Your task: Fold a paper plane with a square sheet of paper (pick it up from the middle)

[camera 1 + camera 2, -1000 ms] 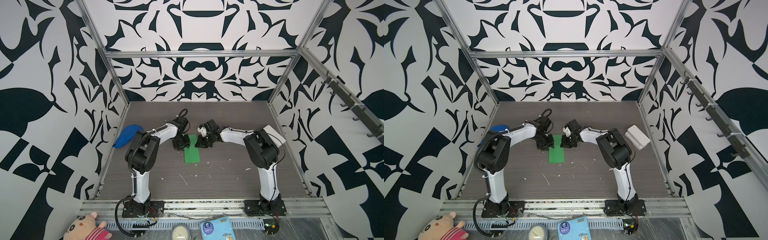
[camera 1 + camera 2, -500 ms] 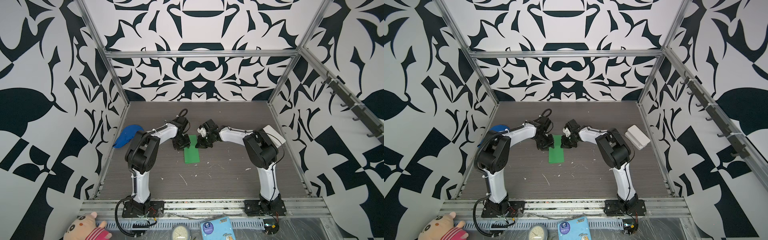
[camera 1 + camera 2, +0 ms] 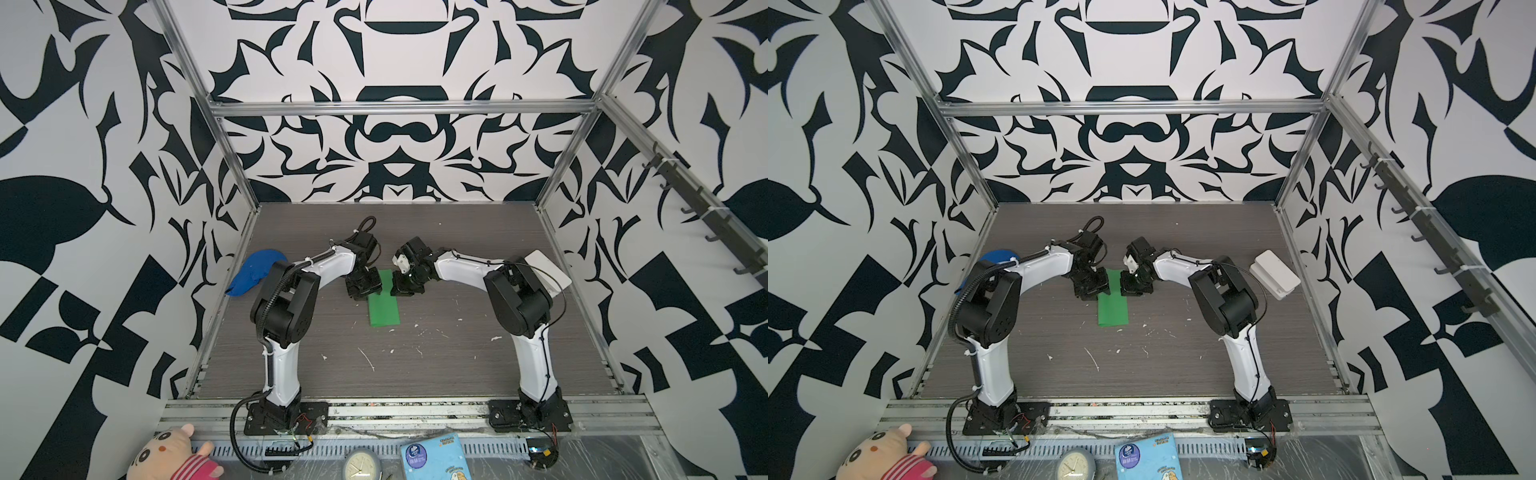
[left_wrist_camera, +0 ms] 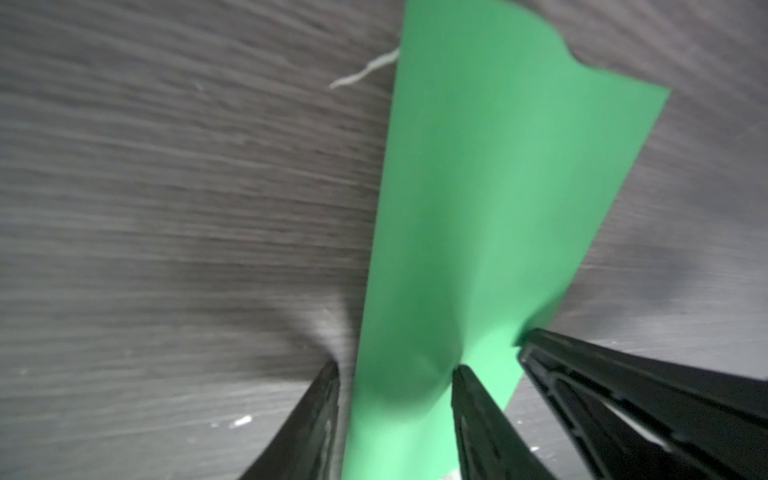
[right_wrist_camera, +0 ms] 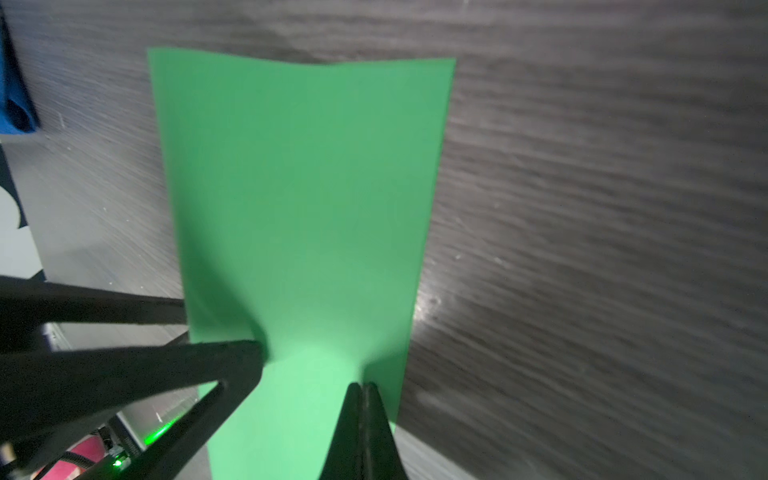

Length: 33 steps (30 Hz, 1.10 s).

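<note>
- square sheet of paper (image 3: 384, 309) (image 3: 1112, 309) lies mid-table, folded over into a narrow strip, long axis running front to back in both top views
- table (image 3: 457, 365) is dark wood-grain, with small white scraps scattered nearer the front
- both arms reach in to the strip's far end: left gripper (image 3: 365, 286) at its left edge, right gripper (image 3: 405, 286) at its right edge, facing each other across the green
- left wrist view: left gripper (image 4: 395, 368) jaws clearly apart; one of its fingers (image 4: 324, 411) sits beside the paper over bare table, the other is over the green, and the sheet's edge runs between them with nothing clamped
- same view: the strip bows up near the fingers and its far end is wavy, not flat
- right wrist view: right gripper (image 5: 362, 388) fingers pressed together with no gap, tips on the paper just inside its edge; can't tell whether they pinch a layer or only press down
- right wrist view also shows the left arm's spread fingers at the opposite edge
- blue cloth cap (image 3: 257, 272) at the table's left side, partly behind the left arm, well apart from the paper
- white box (image 3: 548, 272) at the table's right side, behind the right arm's elbow
</note>
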Motion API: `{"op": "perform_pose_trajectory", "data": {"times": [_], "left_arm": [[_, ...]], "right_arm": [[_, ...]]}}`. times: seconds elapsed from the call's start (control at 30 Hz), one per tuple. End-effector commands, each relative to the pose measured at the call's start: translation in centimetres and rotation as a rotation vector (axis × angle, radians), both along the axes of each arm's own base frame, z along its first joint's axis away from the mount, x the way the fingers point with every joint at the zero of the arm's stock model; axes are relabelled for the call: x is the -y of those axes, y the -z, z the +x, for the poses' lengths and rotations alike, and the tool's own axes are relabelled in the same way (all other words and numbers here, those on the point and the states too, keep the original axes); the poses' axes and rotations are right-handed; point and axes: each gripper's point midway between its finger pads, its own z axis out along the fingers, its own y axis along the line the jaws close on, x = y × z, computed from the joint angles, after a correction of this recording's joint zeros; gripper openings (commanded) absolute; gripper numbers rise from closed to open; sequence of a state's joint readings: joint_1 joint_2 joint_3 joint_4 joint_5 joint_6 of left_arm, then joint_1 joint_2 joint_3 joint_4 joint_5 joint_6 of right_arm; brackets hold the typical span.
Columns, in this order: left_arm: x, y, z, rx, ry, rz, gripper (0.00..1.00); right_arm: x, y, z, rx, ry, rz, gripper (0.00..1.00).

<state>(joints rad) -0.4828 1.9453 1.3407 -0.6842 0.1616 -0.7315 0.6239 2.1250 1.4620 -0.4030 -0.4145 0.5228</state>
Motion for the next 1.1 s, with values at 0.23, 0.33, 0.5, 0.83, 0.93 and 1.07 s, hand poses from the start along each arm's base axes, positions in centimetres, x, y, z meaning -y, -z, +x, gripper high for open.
{"op": "perform_pose_trajectory", "data": {"times": [0.23,0.33,0.5,0.83,0.93,1.07], "left_arm": [[0.1,-7.6,2.2,0.203,-0.074,-0.308,0.44],[1.9,-7.5,2.2,0.194,-0.048,-0.424,0.32],[2.6,-5.0,1.5,0.127,-0.026,-0.453,0.16],[1.4,-0.2,0.2,0.016,0.003,-0.349,0.07],[0.7,0.7,0.1,0.004,0.007,-0.329,0.07],[0.2,1.5,0.0,-0.005,0.019,-0.331,0.08]], "right_arm": [[4.1,3.9,-1.5,-0.010,-0.020,-0.318,0.00],[4.0,4.1,-1.6,-0.013,-0.020,-0.322,0.00],[4.2,4.4,-1.6,-0.015,-0.017,-0.340,0.00],[5.6,5.1,-1.7,-0.010,-0.024,-0.439,0.00],[6.2,5.4,-1.8,-0.010,-0.022,-0.469,0.00],[6.8,5.8,-1.9,-0.014,-0.022,-0.503,0.00]]}}
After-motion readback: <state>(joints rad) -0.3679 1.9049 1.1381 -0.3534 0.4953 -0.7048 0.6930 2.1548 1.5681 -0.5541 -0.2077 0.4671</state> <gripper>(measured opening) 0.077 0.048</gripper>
